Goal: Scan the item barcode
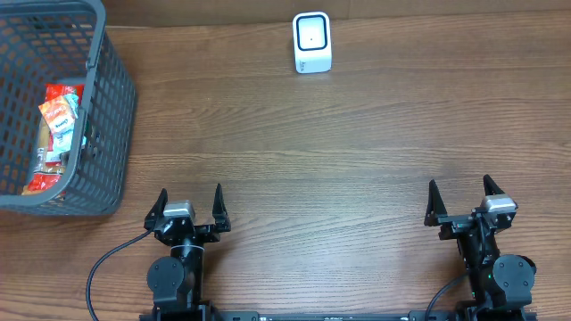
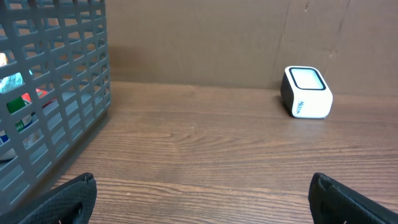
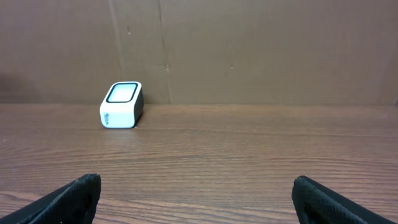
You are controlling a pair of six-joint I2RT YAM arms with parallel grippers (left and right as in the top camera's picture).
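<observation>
**A:** Overhead first. Where's the item?

**B:** The snack packets (image 1: 59, 116) lie in the grey basket (image 1: 116, 107), far left. The scanner (image 1: 312, 42) stands at the far edge, window upward, ready to read a barcode.

**A:** And the arms?

**B:** The left gripper (image 1: 189, 196) and right gripper (image 1: 460, 189) sit at the near edge, jaws spread wide, holding nothing.

**A:** Left wrist view?

**B:** The basket wall is close on the left, with packets showing through the mesh. The scanner is far right. This arm sits nearest the basket, so I'd expect it to pick.

**A:** Right wrist?

**B:** Only the scanner, far left, beyond its spread fingertips (image 3: 74, 198). No item here.
</observation>
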